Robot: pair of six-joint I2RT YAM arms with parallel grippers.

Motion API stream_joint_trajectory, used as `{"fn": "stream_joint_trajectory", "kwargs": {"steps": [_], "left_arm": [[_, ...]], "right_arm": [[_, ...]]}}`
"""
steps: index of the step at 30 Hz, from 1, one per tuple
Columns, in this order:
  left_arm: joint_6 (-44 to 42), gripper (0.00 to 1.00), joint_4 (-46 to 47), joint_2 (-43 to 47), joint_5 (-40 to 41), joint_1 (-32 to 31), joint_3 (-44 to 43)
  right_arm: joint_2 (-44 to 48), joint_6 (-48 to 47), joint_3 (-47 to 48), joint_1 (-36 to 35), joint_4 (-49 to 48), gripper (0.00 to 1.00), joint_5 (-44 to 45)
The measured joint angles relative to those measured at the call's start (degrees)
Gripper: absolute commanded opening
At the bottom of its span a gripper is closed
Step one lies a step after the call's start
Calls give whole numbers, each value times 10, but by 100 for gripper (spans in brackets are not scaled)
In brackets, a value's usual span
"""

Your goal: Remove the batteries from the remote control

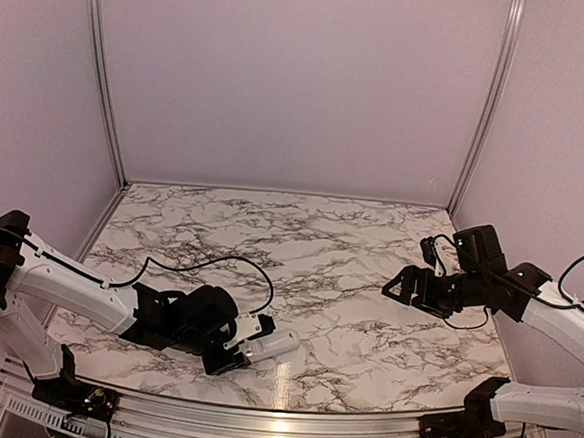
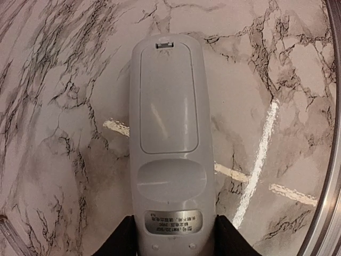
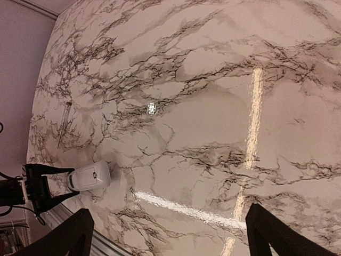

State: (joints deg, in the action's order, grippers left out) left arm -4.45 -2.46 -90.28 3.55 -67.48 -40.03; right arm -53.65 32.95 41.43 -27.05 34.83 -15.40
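Nearest your station, the left gripper (image 2: 173, 242) is clamped on the slim white plastic remote control (image 2: 168, 133), its two dark fingers (image 2: 120, 241) pressed against either side of the labelled end. The remote control's long axis runs straight out from those jaws, away from the wrist and roughly parallel to the near edge of the table, pointing towards the right arm. Its back face is up. The smooth white rectangular battery cover (image 2: 169, 98) is in place, with its small latch at the far, free end. The batteries cannot be seen and are presumably under that cover. Whether the remote control rests on the surface or hangs just above it cannot be told. Farther out, the right gripper (image 1: 403, 285) hovers well apart with its jaws spread wide and nothing between them. You will likely have to bring it across to the free end, since the latch faces its side. A long thin grey stick (image 3: 65, 125) lies beyond the left arm. The glossy white marble-patterned table (image 1: 320, 241) shows streaks of glare. Plain pale walls (image 1: 302, 79) and two aluminium posts (image 1: 104, 76) close off the back.
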Motion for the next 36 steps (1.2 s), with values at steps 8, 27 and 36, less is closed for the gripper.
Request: {"fn": "stream_joint_trajectory", "kwargs": {"steps": [8,27,36], "left_arm": [[-14,33,-26,35,13,0,-30],[-39,32,-85,71,20,-6,-111],[-51,32,-96,71,19,-9,-146]], "right_arm": [[0,17,0,0,-10,98,-25],[-53,129,-5,-17,-151,98,-204],[-162,177,8,-117,-225,99,-232]]}}
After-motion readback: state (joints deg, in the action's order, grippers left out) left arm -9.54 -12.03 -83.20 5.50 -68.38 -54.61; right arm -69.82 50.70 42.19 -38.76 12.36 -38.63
